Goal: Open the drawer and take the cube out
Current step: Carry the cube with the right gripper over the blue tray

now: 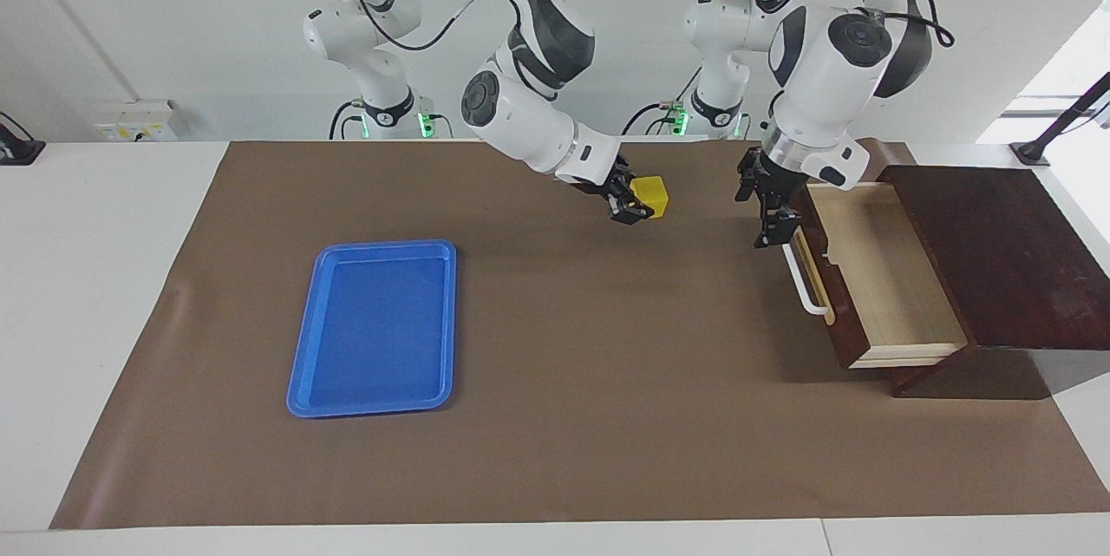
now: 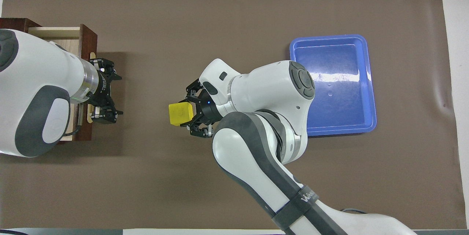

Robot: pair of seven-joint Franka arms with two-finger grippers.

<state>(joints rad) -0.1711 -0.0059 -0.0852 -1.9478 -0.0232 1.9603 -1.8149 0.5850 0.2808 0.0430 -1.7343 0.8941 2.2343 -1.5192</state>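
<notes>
The blue tray (image 1: 373, 328) lies waiting as a likely drop spot, the right gripper (image 1: 637, 205) holds the yellow cube (image 1: 650, 195) clamped above the mat, and the left gripper (image 1: 767, 213), fingers apart, hovers by the handle (image 1: 806, 283) of the pulled-out, emptied drawer (image 1: 884, 278).

Probably a robotics lab: two arms (image 1: 529, 105) at a brown-matted table (image 1: 607, 417).

White arms (image 1: 529, 118) with dark grey joints, black cables, black jaws.
</notes>
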